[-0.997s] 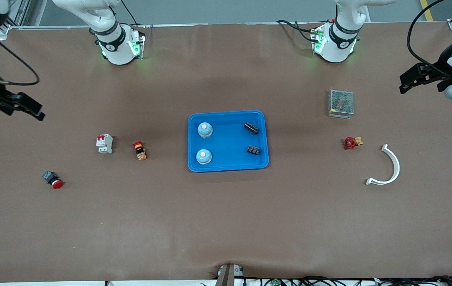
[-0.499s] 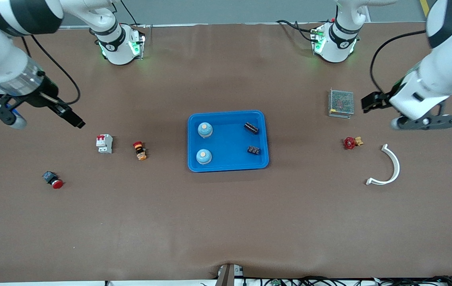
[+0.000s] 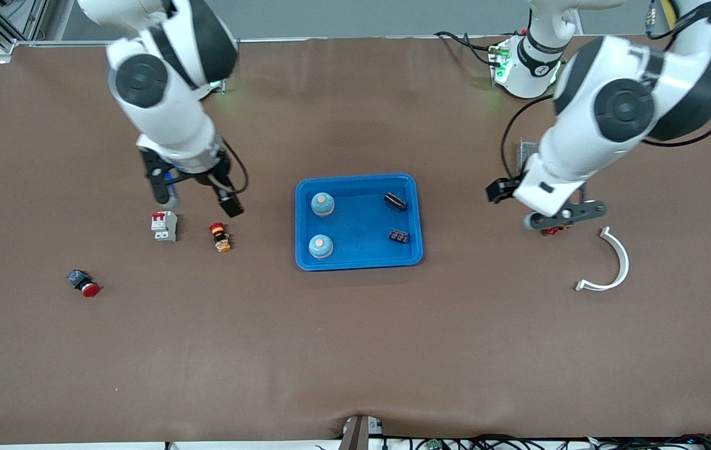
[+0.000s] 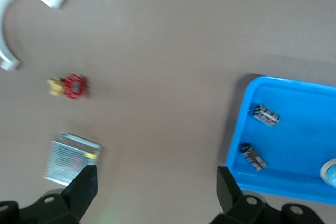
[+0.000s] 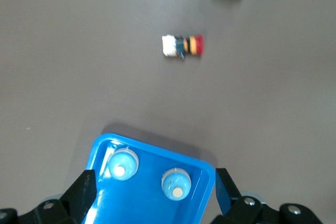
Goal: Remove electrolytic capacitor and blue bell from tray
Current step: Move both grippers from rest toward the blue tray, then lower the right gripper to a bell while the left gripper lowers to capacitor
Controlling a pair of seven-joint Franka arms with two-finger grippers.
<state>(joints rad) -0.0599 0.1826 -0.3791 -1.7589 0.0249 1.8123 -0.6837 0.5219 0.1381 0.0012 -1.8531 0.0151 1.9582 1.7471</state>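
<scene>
Front view is showing you no readable writing on the brown table (image 3: 355, 350), both bells (image 3: 322, 204) and capacitors (image 3: 395, 200) sitting in the blue tray (image 3: 358, 262), while the left gripper (image 3: 508, 199) and right gripper (image 3: 199, 200) are hanging wide open, empty.

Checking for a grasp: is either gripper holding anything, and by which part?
Nothing is held: the left gripper and right gripper are both open and empty.

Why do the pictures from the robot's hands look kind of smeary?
The left wrist view is blurred: the mesh box and the red valve look soft. The right wrist view smears the bells in the blue tray too. The front view is sharper, with soft shadows on the table.
</scene>
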